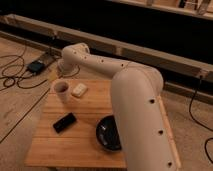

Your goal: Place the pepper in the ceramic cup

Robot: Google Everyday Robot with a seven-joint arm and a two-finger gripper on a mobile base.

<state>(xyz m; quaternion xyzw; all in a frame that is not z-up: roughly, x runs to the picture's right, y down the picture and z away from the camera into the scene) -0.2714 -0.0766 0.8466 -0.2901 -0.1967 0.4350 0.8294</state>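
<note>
The ceramic cup (61, 91) is pale and stands upright near the wooden table's (85, 147) back left corner. My gripper (62, 73) hangs from the cream arm just above and behind the cup's rim. No dark red pepper shows: it is not on the table, and I cannot tell whether it is inside the cup or hidden by the gripper.
A cream-white block (79, 90) lies just right of the cup. A flat black object (65, 122) lies front left, and a wide black bowl (109, 133) sits partly under my arm. Cables and a dark box (37, 66) lie on the floor to the left.
</note>
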